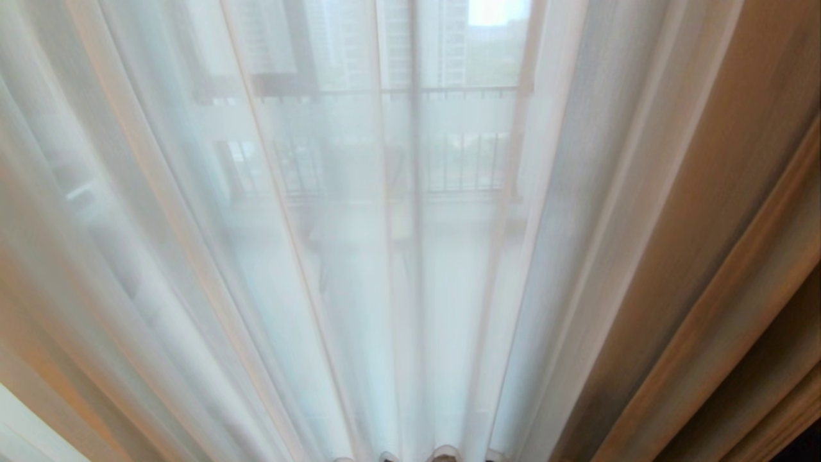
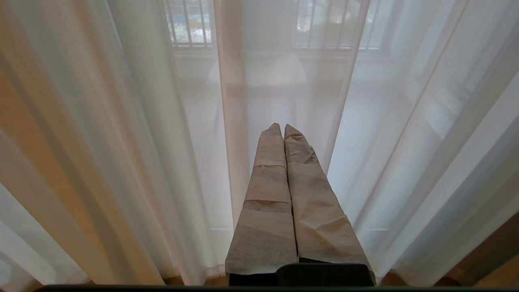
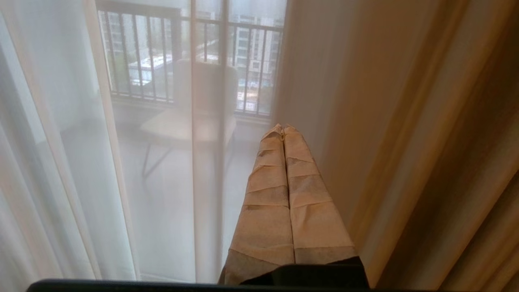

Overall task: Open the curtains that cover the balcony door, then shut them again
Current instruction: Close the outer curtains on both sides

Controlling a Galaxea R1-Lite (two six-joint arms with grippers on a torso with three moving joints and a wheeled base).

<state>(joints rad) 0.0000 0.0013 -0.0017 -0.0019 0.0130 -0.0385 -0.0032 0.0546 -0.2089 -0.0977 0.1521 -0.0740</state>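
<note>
The curtains are drawn across everything ahead: a sheer white layer (image 1: 333, 256) in long folds, and a thick beige drape (image 1: 737, 224) hanging on the right. The balcony door (image 1: 415, 192) shows only dimly through the sheer, as a dark upright frame with a pale band across the glass. My left gripper (image 2: 283, 126) is shut, its tape-wrapped fingers pressed together, and points at the sheer (image 2: 162, 142) without touching it. My right gripper (image 3: 284, 126) is also shut and empty. It points at where the sheer (image 3: 73, 142) meets the thick drape (image 3: 405, 121).
Beyond the glass stand a balcony railing (image 3: 134, 61) and a pale chair (image 3: 190, 117), with tall buildings behind. A strip of wooden floor (image 2: 498, 280) shows under the curtain hem.
</note>
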